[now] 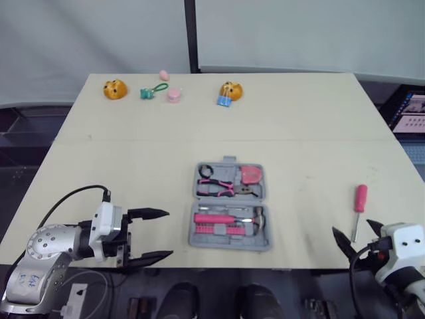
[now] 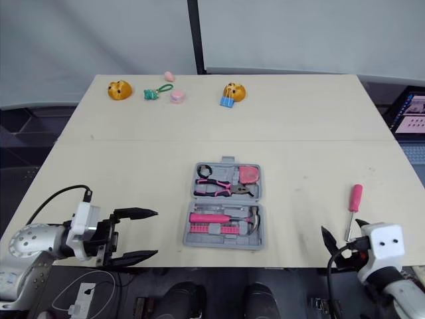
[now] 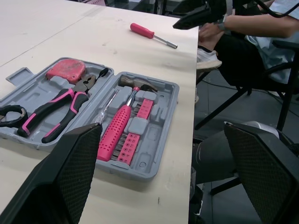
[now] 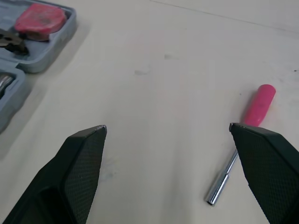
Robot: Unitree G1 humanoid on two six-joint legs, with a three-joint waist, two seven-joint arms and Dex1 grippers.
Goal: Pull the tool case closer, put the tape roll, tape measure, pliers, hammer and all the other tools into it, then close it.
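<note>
Grey tool case (image 1: 226,243) lies open at mid front edge of the table, holding pliers (image 1: 222,188), hammer (image 1: 226,217) and tape measure (image 1: 250,175). Pink screwdriver (image 1: 359,203) lies outside near the right edge, so my right gripper (image 1: 352,229) sits spread wide just before it. My left gripper (image 1: 167,233) hovers, fingers apart, beside the case.

Head views: I look forward and down from high over the table (image 1: 299,119); both share the whole top. Left wrist view: low, close beside the open tool case (image 3: 161,121), facing across it toward the screwdriver (image 3: 141,30). Right wrist view: close above that screwdriver and the case's corner.
</note>
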